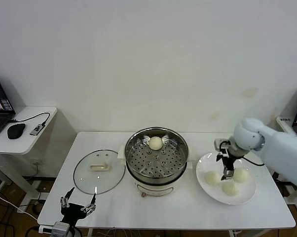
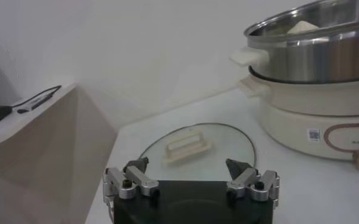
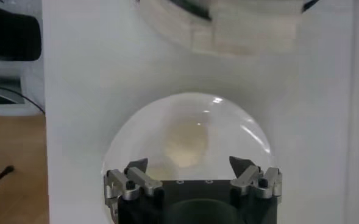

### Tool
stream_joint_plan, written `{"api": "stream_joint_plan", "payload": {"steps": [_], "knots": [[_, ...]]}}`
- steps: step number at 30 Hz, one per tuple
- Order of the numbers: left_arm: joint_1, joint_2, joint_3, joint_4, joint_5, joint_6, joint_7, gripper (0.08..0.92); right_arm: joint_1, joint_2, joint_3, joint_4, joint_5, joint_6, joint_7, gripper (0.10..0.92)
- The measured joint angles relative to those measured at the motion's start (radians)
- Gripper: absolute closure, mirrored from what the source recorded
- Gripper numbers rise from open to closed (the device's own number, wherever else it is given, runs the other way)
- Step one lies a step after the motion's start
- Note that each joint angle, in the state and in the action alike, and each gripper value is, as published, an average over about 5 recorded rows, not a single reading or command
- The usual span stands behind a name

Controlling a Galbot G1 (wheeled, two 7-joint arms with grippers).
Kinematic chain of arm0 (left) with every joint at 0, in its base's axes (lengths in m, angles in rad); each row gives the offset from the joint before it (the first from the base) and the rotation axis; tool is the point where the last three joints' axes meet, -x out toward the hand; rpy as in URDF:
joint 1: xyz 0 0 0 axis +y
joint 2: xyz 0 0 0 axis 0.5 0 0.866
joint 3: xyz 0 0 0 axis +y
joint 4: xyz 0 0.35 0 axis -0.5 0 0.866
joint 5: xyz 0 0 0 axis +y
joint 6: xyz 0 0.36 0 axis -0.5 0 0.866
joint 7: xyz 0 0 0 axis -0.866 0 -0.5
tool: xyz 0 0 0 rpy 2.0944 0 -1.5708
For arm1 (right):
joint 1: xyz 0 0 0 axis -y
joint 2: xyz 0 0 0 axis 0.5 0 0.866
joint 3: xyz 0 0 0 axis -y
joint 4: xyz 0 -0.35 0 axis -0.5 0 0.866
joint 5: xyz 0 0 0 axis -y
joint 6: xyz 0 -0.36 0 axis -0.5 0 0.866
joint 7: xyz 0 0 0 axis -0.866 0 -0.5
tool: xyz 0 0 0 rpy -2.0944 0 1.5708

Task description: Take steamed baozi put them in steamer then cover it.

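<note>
Your right gripper (image 1: pixel 228 174) is hovering wide open over the baozi (image 1: pixel 231 187) near the tabletop's right edge. Descending off-centre, you're risking nudging one off the plate (image 1: pixel 249 196).

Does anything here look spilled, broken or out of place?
Nothing stands out. One baozi sits in the steamer, three wait on the plate, and the cover lies flat on the table. The right gripper is open over the plate; the left gripper waits open near the cover.

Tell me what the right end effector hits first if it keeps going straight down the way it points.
The right end effector, open, points down over the flat white plate; it would probably meet a round cream-white bun first, though depth is unclear.
</note>
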Motion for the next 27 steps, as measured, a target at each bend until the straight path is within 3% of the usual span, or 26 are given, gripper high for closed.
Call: {"api": "stream_joint_plan", "payload": {"steps": [27], "knots": [[-0.01,-0.003,-0.003,0.037,0.01,0.0,0.005,0.177,-0.166,0.118,0.124,-0.157,-0.098,0.061,0.07,0.203]]}}
